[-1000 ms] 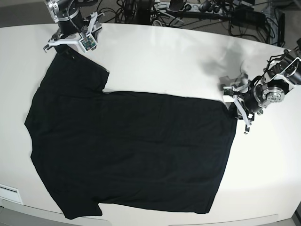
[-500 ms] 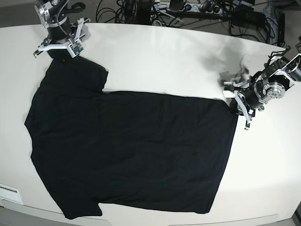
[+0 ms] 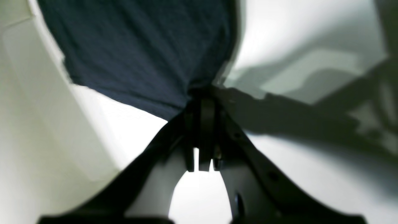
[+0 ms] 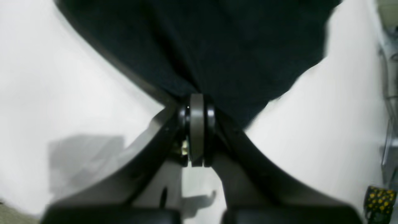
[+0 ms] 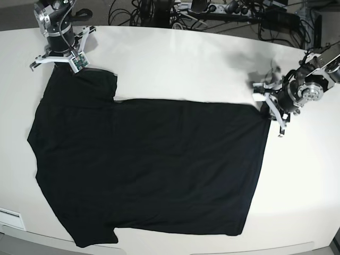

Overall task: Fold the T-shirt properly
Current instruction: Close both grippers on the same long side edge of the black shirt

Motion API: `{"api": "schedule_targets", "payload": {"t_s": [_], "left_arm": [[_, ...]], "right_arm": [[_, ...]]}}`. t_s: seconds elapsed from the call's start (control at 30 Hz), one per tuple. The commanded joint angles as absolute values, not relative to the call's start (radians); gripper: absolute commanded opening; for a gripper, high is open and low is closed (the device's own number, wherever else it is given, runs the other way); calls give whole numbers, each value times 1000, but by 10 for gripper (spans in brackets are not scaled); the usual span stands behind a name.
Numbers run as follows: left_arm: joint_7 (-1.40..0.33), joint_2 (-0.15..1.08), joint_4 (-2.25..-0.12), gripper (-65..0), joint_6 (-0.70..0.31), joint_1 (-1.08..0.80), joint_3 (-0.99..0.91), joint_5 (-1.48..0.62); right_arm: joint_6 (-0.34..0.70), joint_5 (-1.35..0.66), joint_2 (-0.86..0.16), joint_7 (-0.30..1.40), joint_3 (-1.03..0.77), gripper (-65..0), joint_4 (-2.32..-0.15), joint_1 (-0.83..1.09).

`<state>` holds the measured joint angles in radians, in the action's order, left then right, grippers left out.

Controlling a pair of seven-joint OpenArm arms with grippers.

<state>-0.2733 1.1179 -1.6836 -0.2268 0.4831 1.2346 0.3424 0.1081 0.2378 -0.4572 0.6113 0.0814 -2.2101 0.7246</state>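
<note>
Across the white table point(image 5: 175, 58) you have the T-shirt point(image 5: 149, 170) spread flat, its plain black side up, taking up most of the surface from the near edge to well past the middle. One sleeve points to the far corner on the base view's left, the other lies at the near edge on that side, and the hem runs down the base view's right. Behind the table's far edge you see a dark tangle of cables and power strips point(image 5: 212, 13) along the back of the room. At the near left corner a small white box edge point(image 5: 10, 218) sits just off the cloth.

Your right gripper point(image 5: 71, 66) stands at the far sleeve; in its wrist view the fingers are pressed together with black fabric pinched between them, the cloth fanning away above the tips. Your left gripper point(image 5: 267, 106) sits at the far hem corner; its wrist view, though blurred, shows the jaws closed on the dark cloth edge, with the arm's shadow falling across the bare table beside it. In the right wrist view a small dark object with yellow dots point(image 4: 379, 199) shows at the lower right corner, well apart from the shirt.
</note>
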Motion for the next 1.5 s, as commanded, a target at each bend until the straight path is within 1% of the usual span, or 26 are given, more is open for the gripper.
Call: {"api": "schedule_targets", "payload": {"t_s": [0.0, 0.13, 0.27, 0.43, 0.57, 0.77, 0.93, 1.1, 1.37, 1.47], "left_arm": [[-287, 1158, -1730, -650, -226, 493, 1230, 334], [-316, 1241, -1871, -650, -178, 493, 1230, 332], [-319, 1304, -1967, -650, -178, 491, 1230, 332], [-324, 1358, -2016, -650, -178, 484, 1230, 335], [-357, 1373, -2030, -650, -178, 453, 1230, 339], [-458, 1397, -2104, -650, -176, 313, 1230, 370], [-559, 1447, -2182, -650, -81, 185, 1230, 464], [-632, 1488, -2240, -650, -47, 76, 1230, 549], [-656, 1491, -2289, -650, -47, -80, 1230, 606], [-656, 1490, -2289, -650, -46, -90, 1230, 626]], "right_arm": [[104, 243, -468, 604, 77, -650, -2250, 753], [100, 272, -468, 627, 77, -650, -2317, 820], [64, 334, -468, 649, 77, -650, -2337, 905], [-3, 409, -468, 653, 77, -650, -2347, 1040], [-67, 477, -468, 683, 77, -650, -2348, 1122], [-136, 525, -468, 708, 77, -650, -2348, 1217], [-177, 525, -468, 744, 77, -650, -2348, 1264], [-200, 526, -468, 764, 78, -650, -2348, 1309], [-227, 558, -468, 795, 78, -650, -2348, 1309], [-231, 560, -466, 786, 78, -650, -2348, 1309]]}}
